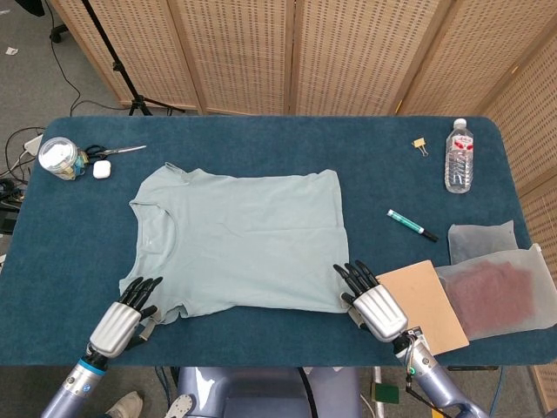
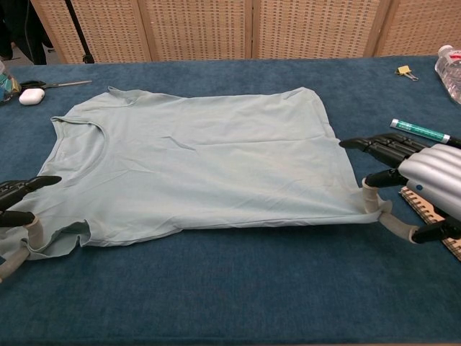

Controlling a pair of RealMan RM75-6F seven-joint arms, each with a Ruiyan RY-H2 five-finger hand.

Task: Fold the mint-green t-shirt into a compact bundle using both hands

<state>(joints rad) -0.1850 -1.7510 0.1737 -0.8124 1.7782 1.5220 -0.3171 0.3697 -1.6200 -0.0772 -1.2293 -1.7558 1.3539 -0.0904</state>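
Head view: a smooth mint-green t-shirt [image 1: 239,239] lies flat on the blue felt counter [image 1: 261,139], between both robot hands. Chest view: the left robot hand [image 2: 13,209] pinches the near sleeve; the right robot hand [image 2: 414,191] pinches the hem corner.

The pale mint-green cotton t-shirt [image 1: 239,239] lies flat and unfolded on the blue bench [image 1: 261,144], neckline to the left, hem to the right.

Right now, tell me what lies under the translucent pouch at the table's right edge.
Through the translucent pouch a reddish-brown patch shows, either inside or beneath it. The tan board lies beside its left edge. The blue table under it is hidden.
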